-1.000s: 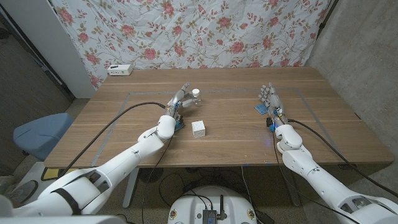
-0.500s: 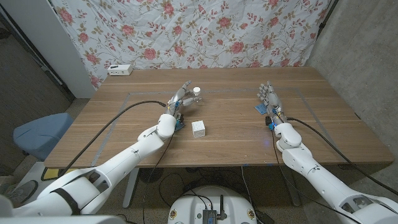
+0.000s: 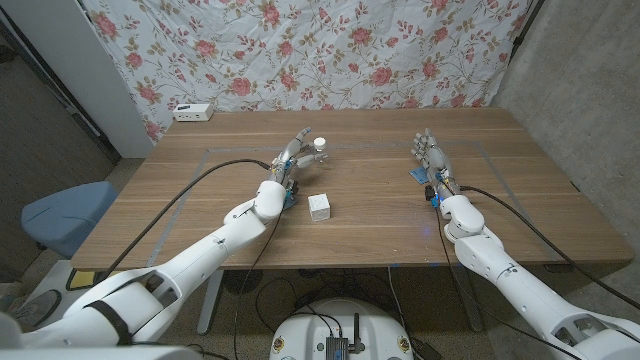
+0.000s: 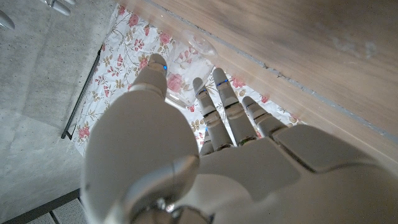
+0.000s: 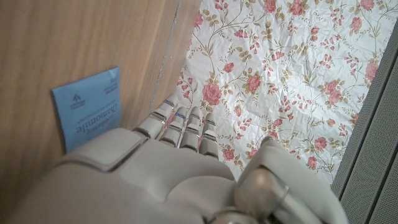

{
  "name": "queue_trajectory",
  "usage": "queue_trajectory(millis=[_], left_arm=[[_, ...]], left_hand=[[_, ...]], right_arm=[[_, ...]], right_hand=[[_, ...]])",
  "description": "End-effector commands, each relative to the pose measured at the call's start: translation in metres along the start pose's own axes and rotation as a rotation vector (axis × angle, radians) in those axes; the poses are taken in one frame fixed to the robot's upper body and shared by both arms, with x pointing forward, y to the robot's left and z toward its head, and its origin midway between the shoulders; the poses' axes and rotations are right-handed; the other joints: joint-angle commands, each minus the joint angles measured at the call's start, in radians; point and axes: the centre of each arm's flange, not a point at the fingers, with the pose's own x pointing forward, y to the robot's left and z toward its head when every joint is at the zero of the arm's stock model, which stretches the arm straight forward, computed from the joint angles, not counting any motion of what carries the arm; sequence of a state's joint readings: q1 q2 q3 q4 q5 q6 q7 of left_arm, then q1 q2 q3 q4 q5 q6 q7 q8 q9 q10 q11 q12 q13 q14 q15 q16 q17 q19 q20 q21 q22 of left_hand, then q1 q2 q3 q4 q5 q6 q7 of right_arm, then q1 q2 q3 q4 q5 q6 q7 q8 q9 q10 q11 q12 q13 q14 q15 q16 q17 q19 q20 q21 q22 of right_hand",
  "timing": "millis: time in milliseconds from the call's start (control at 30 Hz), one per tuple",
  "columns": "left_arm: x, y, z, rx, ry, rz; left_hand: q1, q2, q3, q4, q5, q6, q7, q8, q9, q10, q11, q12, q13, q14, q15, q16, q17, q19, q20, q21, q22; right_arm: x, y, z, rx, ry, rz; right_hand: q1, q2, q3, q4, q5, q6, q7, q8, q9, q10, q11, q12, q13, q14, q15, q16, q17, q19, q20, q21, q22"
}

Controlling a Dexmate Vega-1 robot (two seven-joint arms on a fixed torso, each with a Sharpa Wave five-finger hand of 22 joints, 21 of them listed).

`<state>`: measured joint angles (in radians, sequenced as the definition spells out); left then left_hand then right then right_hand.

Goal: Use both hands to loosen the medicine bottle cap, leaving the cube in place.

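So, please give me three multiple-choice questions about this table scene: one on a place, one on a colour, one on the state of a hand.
1. Where is the cube?
A. near the table's middle
B. on the white box at the far edge
C. in the right hand

2. What colour is the packet beside the right hand?
A. red
B. blue
C. green

3. What is the left hand doing?
A. gripping the cube
B. holding the medicine bottle
C. pressing the packet

Answers: 1 A, the cube sits alone mid-table; 2 B, the packet is plainly blue; 3 B, its thumb and fingers are around the bottle.
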<state>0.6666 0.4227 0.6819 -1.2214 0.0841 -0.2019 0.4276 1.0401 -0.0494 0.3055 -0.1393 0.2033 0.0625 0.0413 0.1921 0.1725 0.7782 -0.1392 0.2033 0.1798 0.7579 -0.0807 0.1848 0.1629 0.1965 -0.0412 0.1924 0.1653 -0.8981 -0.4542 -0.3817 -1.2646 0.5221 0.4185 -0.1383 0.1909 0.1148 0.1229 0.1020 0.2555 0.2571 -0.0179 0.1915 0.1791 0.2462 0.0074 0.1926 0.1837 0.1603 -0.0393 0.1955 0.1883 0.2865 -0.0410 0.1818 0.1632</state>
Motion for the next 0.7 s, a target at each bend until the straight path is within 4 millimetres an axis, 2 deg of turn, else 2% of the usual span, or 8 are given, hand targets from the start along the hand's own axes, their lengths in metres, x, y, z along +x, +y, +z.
queue_trajectory(millis=[33, 700], left_arm=[[0.004, -0.004, 0.008, -0.033, -0.010, -0.009], [0.002, -0.005, 0.027, -0.039, 0.055, -0.062]], left_hand=[[-0.003, 0.007, 0.001, 0.002, -0.004, 0.006, -0.001, -0.001, 0.002, 0.012, -0.001, -0.002, 0.002, 0.008, -0.122, -0.002, -0.001, 0.009, -0.151, -0.002, 0.002], [-0.013, 0.006, 0.002, 0.006, -0.004, 0.006, -0.002, -0.005, 0.002, 0.016, -0.001, -0.005, 0.002, 0.016, -0.123, -0.007, -0.002, 0.013, -0.147, -0.003, 0.002]], right_arm=[[0.003, 0.008, 0.010, -0.056, 0.022, 0.035], [0.004, 0.020, 0.030, -0.158, 0.019, 0.063]], right_hand=[[-0.004, 0.003, 0.006, -0.002, 0.006, -0.001, -0.006, -0.003, 0.002, -0.005, -0.005, -0.004, 0.003, -0.013, -0.017, -0.003, 0.004, 0.005, -0.074, 0.004, 0.002], [0.005, -0.002, 0.009, -0.010, 0.005, -0.016, -0.012, -0.006, 0.002, -0.019, 0.001, -0.006, 0.003, -0.026, -0.009, -0.007, 0.002, 0.005, -0.066, 0.004, 0.002]])
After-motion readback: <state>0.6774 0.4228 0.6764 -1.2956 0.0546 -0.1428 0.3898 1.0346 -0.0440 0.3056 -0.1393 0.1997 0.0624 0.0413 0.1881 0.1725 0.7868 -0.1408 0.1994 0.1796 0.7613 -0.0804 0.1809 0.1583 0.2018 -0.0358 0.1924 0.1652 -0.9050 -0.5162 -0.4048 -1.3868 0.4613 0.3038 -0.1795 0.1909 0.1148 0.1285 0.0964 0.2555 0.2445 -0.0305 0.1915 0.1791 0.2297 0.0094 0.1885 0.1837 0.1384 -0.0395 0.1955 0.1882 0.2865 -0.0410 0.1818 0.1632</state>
